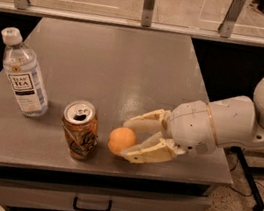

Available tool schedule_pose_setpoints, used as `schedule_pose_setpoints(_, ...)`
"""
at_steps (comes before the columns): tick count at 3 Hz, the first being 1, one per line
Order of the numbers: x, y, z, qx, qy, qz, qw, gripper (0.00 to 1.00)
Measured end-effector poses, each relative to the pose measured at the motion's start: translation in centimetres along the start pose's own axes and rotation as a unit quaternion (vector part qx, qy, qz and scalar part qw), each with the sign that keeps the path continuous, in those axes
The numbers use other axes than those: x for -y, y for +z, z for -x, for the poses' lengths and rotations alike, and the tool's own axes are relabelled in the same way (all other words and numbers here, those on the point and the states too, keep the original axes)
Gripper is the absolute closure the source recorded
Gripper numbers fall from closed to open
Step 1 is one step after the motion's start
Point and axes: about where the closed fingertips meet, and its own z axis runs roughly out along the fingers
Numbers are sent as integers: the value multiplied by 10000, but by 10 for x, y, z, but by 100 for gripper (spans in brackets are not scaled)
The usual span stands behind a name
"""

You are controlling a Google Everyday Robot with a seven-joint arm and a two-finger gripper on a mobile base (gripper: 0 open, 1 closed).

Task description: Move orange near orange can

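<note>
The orange [121,140] is a small round fruit near the table's front edge, just right of the orange can [80,129], with a narrow gap between them. The can stands upright, its silver pull-tab top showing. My gripper [126,139] reaches in from the right with one cream finger [145,124] behind the orange and the other in front of it. It is shut on the orange, holding it at or just above the tabletop.
A clear tea bottle [23,74] with a white cap stands at the left of the grey table [114,64]. A glass railing with metal posts [148,3] runs behind the table. A drawer handle [92,205] sits below the front edge.
</note>
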Motion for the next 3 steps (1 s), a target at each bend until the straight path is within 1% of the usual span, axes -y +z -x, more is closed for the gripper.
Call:
schedule_pose_setpoints(1, 0, 8, -11, -97, -12, 35, 9999, 100)
schedule_pose_setpoints(2, -2, 15, -18, -127, -16, 103, 9999, 100)
schedule_pose_setpoints(3, -2, 16, -17, -133, -30, 115, 9998, 81)
